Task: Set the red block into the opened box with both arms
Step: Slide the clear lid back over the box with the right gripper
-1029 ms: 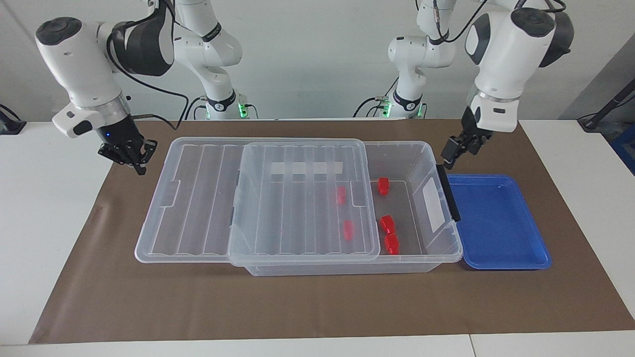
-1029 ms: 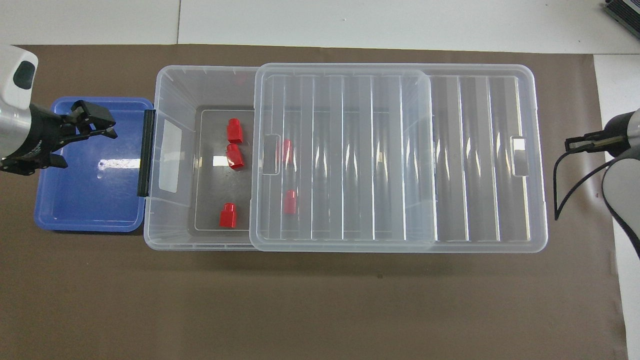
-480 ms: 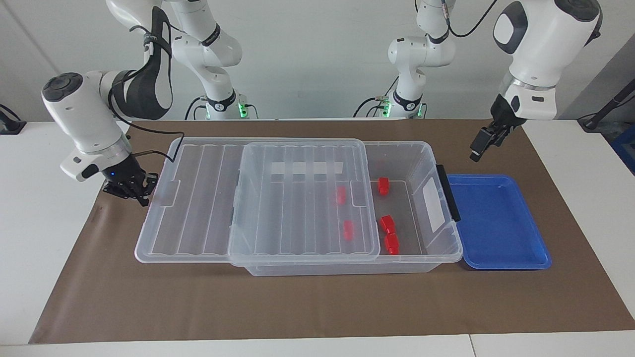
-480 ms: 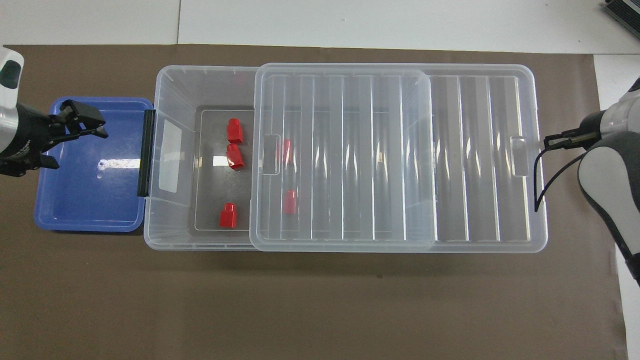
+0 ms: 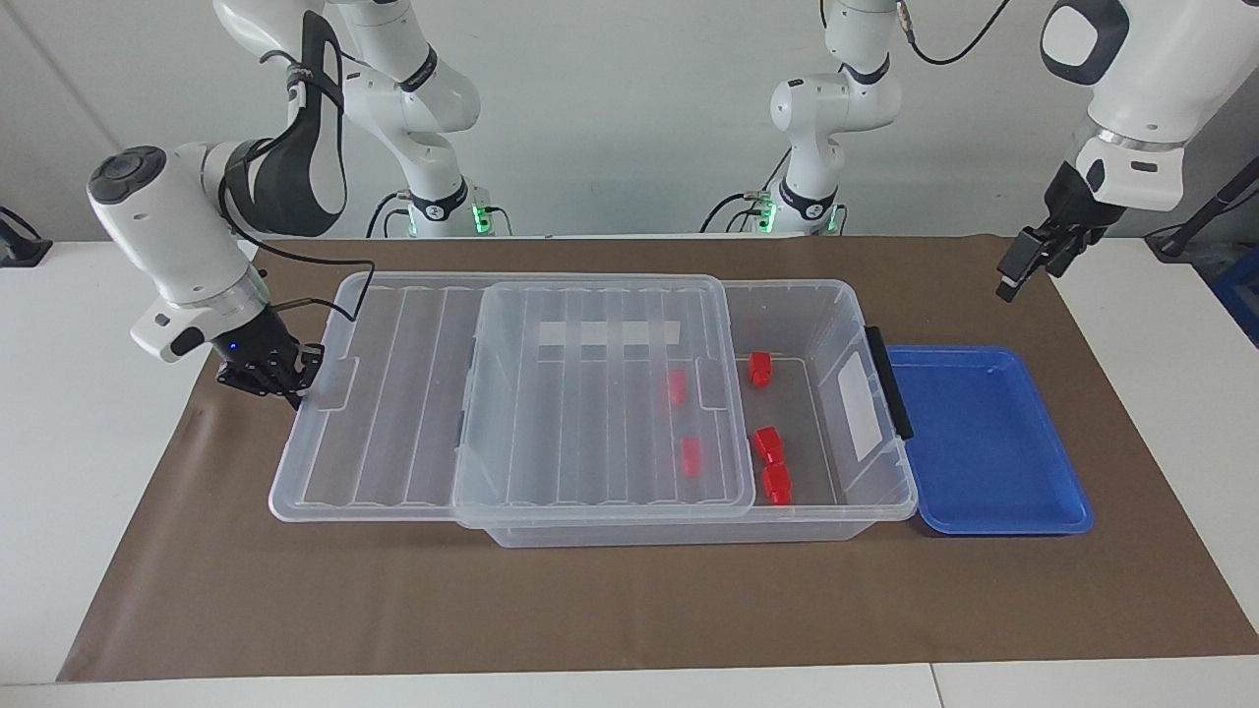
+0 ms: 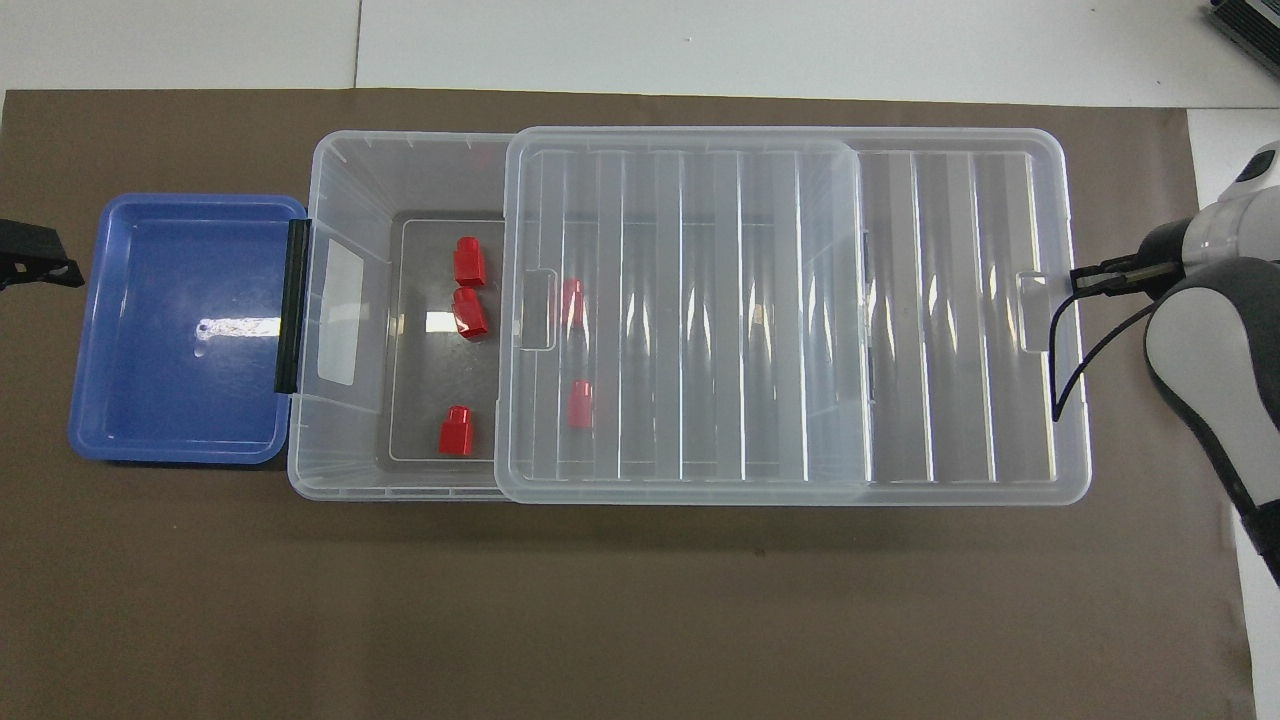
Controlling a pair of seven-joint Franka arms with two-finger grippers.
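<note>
1. Large clear plastic box, centre of frame; its ribbed transparent lid is slid toward the right arm's end, exposing one end.
2. Five small red plastic blocks lie inside the box, two under the lid.
3. Right gripper, left of the facing view, at the lid's end edge, jaws closed.
4. Left gripper, upper right, raised, jaws open, empty.
5. Shallow blue tray beside the box.

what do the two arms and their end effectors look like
Both arms are white, rounded and jointed, with dark grey joint caps and loose black cables. Each ends in a silver wrist ring and a small black end effector: right end effector, left end effector.
</note>
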